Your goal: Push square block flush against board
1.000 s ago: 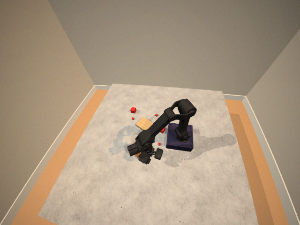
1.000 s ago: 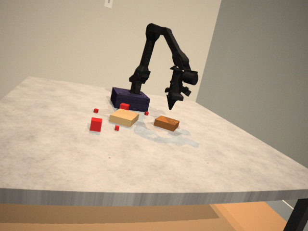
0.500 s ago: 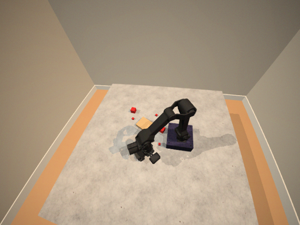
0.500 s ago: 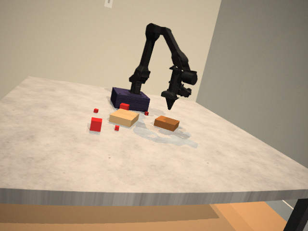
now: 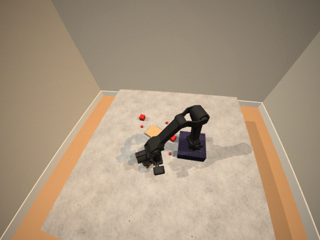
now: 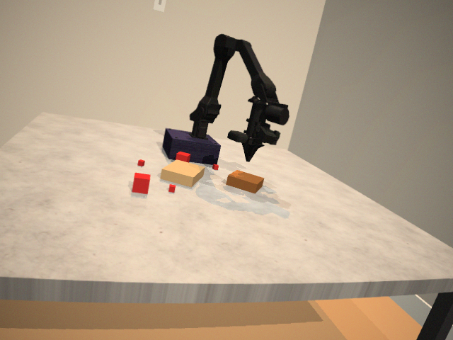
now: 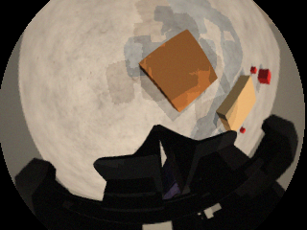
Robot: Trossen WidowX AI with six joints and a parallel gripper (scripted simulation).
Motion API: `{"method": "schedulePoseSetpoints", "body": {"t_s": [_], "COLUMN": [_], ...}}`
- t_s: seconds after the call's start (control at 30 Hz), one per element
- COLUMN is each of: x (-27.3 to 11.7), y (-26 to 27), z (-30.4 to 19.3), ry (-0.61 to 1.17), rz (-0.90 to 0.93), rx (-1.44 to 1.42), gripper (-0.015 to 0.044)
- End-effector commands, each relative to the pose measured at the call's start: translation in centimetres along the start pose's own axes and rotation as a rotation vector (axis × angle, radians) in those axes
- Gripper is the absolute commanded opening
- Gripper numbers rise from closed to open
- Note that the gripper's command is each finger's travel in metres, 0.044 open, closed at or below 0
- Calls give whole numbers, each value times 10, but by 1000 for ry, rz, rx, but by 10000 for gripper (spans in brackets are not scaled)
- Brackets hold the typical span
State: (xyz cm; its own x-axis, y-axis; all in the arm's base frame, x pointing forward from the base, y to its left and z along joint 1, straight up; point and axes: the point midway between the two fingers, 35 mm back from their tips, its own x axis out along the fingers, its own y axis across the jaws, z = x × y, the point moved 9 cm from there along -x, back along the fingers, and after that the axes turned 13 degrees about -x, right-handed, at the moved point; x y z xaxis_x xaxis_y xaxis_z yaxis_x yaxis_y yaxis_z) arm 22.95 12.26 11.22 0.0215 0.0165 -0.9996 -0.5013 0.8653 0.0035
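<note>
The brown-orange square block point(image 5: 149, 164) point(image 6: 244, 180) point(image 7: 179, 72) lies flat on the table, mostly hidden under the arm in the top view. The pale tan board point(image 5: 152, 130) point(image 6: 181, 171) point(image 7: 241, 100) lies flat, apart from the block, with a wide gap between them. In the wrist view the block and board are turned differently. My gripper point(image 6: 248, 159) point(image 7: 156, 128) is shut and empty. Its tips hang above the table, behind the block as seen by the exterior view, and do not touch it.
A large red cube point(image 5: 142, 117) point(image 6: 141, 183) point(image 7: 264, 76) and a small one point(image 5: 141, 126) point(image 6: 171, 188) point(image 7: 253, 70) lie beyond the board. Another red cube point(image 5: 172, 138) point(image 6: 182, 156) sits between board and purple base point(image 5: 184, 147) point(image 6: 190, 149). Small red cubes point(image 5: 166, 122) point(image 6: 141, 162) lie nearby.
</note>
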Motion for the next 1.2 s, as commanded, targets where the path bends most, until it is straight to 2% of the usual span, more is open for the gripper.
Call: {"method": "schedulePoseSetpoints", "body": {"t_s": [0.0, 0.17, 1.0, 1.17], "x": [0, 1, 53, 55], "y": [-1, -2, -11, -12], "z": [-1, -1, -3, -3], "ry": [2, 2, 0, 0], "rz": [-4, -5, -6, -7], "rx": [71, 93, 940, 991], "gripper": [0, 0, 0, 0]}}
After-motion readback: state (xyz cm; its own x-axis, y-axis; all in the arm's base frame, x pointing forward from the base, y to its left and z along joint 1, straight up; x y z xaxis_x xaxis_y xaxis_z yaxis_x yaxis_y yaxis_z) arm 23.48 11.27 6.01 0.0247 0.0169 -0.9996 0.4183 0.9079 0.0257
